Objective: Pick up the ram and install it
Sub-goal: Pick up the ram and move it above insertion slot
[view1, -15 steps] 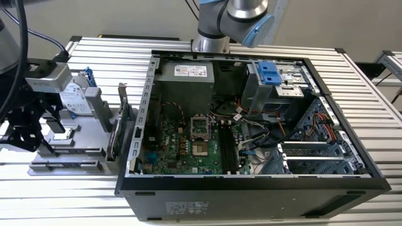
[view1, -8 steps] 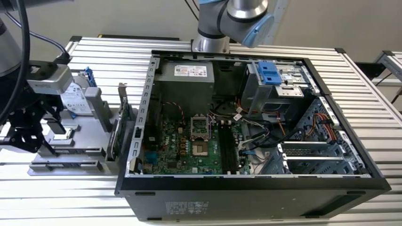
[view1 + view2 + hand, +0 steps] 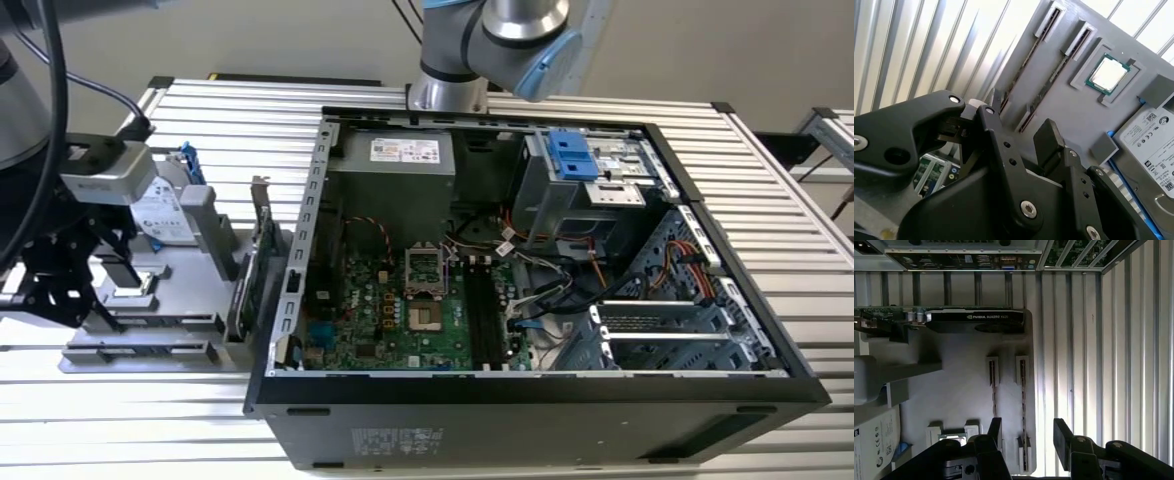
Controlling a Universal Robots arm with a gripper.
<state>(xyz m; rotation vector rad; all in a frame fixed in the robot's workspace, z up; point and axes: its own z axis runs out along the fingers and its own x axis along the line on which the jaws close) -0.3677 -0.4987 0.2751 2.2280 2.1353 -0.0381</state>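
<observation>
My gripper hangs open above the grey parts tray, at the exterior view's left, outside the computer case. Two thin dark sticks stand on edge in the tray's narrow holders. The ram in the holder nearer the tray's edge runs under the gap between my fingers; the other stick lies beside it. In the second wrist view the ram runs away from my gripper, which holds nothing. The motherboard's black memory slots lie inside the case.
On the tray lie a square silver processor chip, a hard drive and a graphics card standing on edge. The tray and case rest on a ribbed metal table. A cable runs down to the wrist.
</observation>
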